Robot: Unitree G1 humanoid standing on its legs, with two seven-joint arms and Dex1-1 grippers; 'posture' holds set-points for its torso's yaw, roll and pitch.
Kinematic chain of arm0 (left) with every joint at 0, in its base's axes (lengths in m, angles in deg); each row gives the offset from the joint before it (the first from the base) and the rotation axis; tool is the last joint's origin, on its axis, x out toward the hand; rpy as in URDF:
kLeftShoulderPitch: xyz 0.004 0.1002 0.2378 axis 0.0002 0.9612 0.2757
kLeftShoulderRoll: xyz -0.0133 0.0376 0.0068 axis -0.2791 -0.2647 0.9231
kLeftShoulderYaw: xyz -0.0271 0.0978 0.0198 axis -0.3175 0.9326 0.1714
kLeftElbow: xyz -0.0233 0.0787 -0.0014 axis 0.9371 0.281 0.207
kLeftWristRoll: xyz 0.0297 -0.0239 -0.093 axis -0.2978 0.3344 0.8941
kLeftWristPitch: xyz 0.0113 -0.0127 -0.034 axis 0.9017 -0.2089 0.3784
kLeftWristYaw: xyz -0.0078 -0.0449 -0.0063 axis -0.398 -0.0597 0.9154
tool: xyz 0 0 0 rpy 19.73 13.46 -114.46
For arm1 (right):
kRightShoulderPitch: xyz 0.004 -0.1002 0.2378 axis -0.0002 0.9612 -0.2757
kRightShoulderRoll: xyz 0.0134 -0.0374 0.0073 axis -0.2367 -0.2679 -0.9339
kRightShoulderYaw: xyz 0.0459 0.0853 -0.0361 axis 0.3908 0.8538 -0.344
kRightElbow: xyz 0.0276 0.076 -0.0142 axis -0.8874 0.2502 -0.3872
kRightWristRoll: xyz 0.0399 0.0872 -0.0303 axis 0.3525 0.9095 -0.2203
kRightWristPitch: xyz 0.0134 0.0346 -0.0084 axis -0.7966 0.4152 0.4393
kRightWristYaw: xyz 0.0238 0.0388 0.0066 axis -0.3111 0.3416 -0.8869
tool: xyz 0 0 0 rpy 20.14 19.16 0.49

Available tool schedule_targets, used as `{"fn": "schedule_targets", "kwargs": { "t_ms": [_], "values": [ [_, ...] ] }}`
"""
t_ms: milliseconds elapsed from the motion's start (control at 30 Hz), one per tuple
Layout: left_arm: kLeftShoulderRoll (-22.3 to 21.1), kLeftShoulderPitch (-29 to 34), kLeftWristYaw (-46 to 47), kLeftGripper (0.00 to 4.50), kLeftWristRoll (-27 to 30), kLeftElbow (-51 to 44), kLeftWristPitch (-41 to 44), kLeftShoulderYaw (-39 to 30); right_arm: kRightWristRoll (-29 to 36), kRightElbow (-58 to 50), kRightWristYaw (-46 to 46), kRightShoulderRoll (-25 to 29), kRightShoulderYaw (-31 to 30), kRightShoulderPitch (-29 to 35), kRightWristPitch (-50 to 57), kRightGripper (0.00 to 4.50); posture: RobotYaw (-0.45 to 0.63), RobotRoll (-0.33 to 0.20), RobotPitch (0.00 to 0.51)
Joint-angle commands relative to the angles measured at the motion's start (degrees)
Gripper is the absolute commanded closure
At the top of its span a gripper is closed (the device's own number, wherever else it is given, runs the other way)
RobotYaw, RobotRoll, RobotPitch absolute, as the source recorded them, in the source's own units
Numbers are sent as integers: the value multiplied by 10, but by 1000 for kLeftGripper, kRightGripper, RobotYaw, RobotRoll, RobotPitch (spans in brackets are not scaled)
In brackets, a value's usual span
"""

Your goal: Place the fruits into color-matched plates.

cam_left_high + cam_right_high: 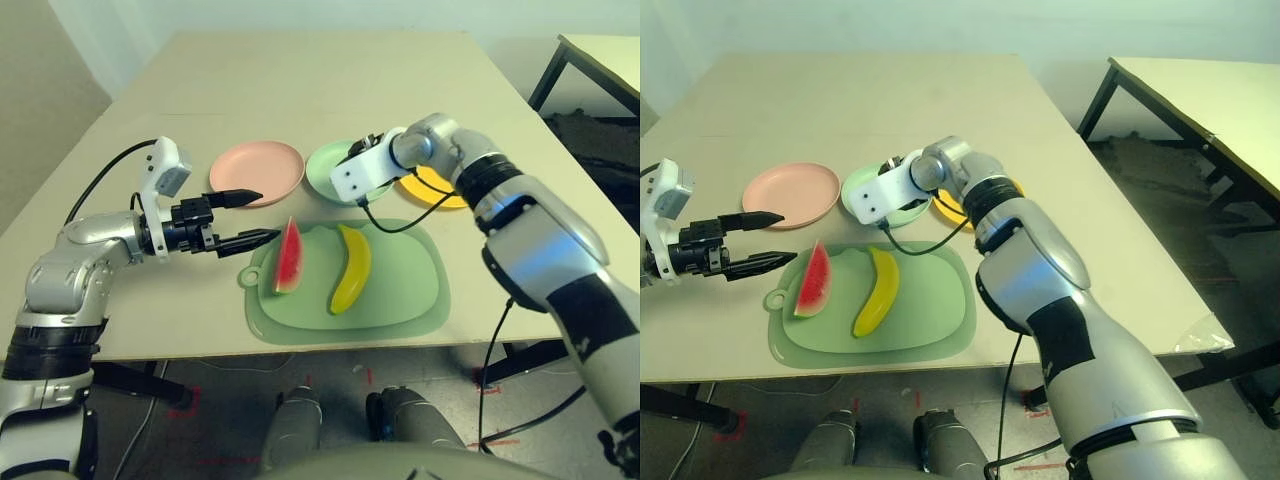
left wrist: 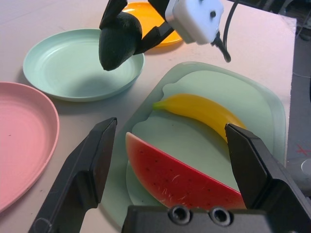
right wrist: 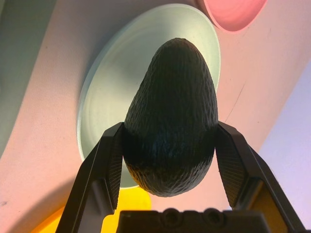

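Note:
A red watermelon wedge (image 1: 288, 257) and a yellow banana (image 1: 351, 268) lie side by side on the green cutting mat (image 1: 400, 300). My left gripper (image 1: 268, 215) is open just left of the wedge, its fingers (image 2: 87, 170) pointing at it. Behind the mat stand the pink plate (image 1: 257, 170), the mint green plate (image 1: 325, 165) and the yellow plate (image 1: 435, 190), in that order from left to right. My right gripper (image 3: 170, 131) is shut on the dark green avocado (image 2: 118, 39) and holds it just above the mint green plate (image 2: 73, 68), near its rim.
A black cable (image 1: 400, 225) hangs from my right wrist and stays clear of the mat. The mat lies close to the table's front edge (image 1: 300, 350). A second table (image 1: 600, 55) stands at the far right.

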Motion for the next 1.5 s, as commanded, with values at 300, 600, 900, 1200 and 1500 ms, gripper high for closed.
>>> {"fn": "schedule_targets", "kwargs": {
  "t_ms": [300, 600, 900, 1200, 1500],
  "values": [
    [-3, 16, 5, 0, 4, -23, 2, -10, -40, 16, 25, -5, -13, 10, 32, 137, 133, 0, 61],
    [-1, 10, -3, 0, -10, -5, -26, -1, -44, 15, 24, -4, -7, 4, 21, 64, 127, 0, 55],
    [-9, 6, -63, 0, -14, 28, -83, 0, -32, -11, -25, 35, -1, -21, -101, 64, 91, 0, 48],
    [-30, 7, -190, 0, -11, 67, -146, 10, 71, -124, -227, 119, -3, 25, -386, 64, 69, 0, 49],
    [-46, -9, -256, 0, -36, 86, -182, 45, 249, -391, -402, 152, -20, 126, -320, 64, 55, 0, 55]
  ]
}}
